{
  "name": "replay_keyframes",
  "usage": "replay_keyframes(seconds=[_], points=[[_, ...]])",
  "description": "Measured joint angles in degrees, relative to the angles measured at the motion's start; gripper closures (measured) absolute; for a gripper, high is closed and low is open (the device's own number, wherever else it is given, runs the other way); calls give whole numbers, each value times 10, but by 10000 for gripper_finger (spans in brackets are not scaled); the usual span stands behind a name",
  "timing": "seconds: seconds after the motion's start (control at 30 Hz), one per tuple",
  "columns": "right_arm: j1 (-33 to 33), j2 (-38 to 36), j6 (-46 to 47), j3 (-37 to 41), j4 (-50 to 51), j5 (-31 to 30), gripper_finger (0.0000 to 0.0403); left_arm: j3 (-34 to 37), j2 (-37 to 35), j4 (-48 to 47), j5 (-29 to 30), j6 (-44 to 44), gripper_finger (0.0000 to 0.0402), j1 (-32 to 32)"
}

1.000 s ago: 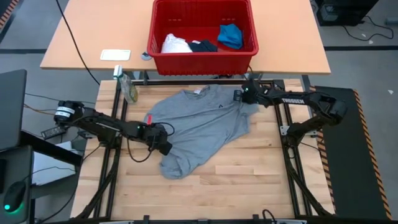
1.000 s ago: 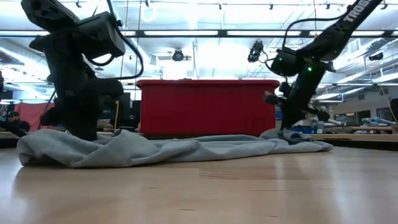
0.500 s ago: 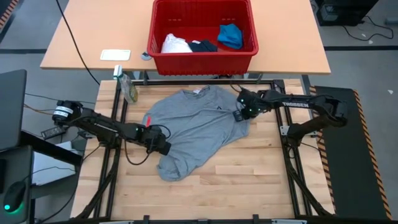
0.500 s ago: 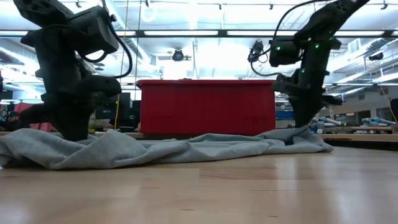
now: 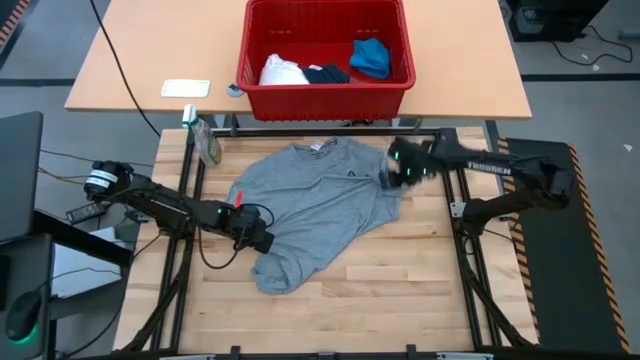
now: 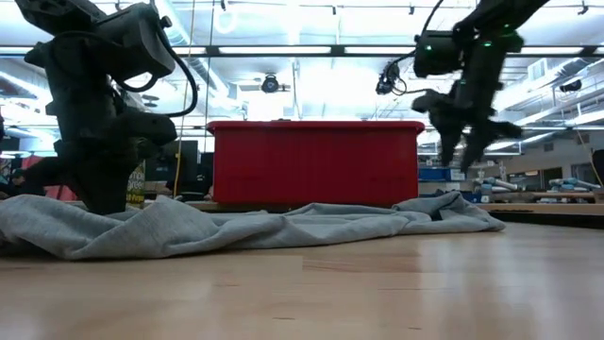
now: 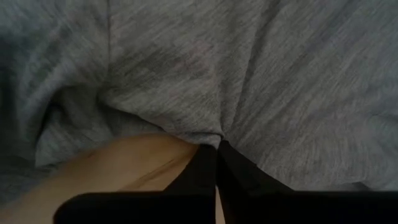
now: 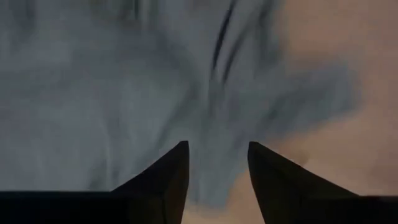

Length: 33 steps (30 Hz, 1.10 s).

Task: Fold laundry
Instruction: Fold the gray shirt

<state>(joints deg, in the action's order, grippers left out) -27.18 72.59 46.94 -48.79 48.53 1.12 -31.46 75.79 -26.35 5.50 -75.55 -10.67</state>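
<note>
The grey T-shirt [image 5: 320,205] lies crumpled on the wooden table, its collar [image 5: 320,148] toward the far edge. Its near-left part is bunched up [image 5: 278,272]. My left gripper [image 5: 262,240] is shut on the shirt's left edge, low at the table. My right gripper [image 5: 402,172] hangs open above the shirt's right sleeve [image 5: 395,198]. In the low view it [image 6: 467,156] stands clear of the cloth [image 6: 444,210]. White, navy and bright blue laundry pieces lie in the red basket [image 5: 325,90]. My left gripper pinches the shirt's left edge [image 7: 214,138] between its two shut fingers, which slant down from the table's left side. Creases run out from the pinched spot. The cloth around it lies on the table; whether one layer or several is held, I cannot tell.
The red basket stands on the tan table [image 5: 140,60] beyond the far edge, beside a white card [image 5: 185,88]. A small greenish object [image 5: 208,145] sits at the far left corner. Bare wood [image 5: 400,290] lies near and to the right of the shirt.
My right gripper has let go of the shirt's right sleeve, opened and risen clear of it, tipping more steeply downward. The sleeve now lies slack on the table.
</note>
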Motion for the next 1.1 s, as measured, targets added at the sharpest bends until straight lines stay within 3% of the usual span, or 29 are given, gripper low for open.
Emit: replay_keyframes(seconds=[0.17,0.33,0.43,0.67,0.77,0.9,1.0,1.1], points=[[92,-15,114,70,0,-5,237,0,0,4,4,-30,394,-20],[76,-4,126,140,-99,8,231,0,0,-12,46,-84,380,-48],[63,9,118,167,-164,31,228,0,0,-13,48,-105,348,-52],[48,40,78,193,-196,22,240,-1,-1,-8,23,-191,252,-66],[49,39,70,194,-207,18,262,-1,-2,-1,29,-245,217,-77],[48,40,46,195,-213,11,320,-1,12,8,72,-286,189,-89],[48,41,34,196,-216,10,381,17,35,51,80,-305,196,-88],[48,41,25,196,-219,19,391,23,51,83,97,-309,231,-89]])
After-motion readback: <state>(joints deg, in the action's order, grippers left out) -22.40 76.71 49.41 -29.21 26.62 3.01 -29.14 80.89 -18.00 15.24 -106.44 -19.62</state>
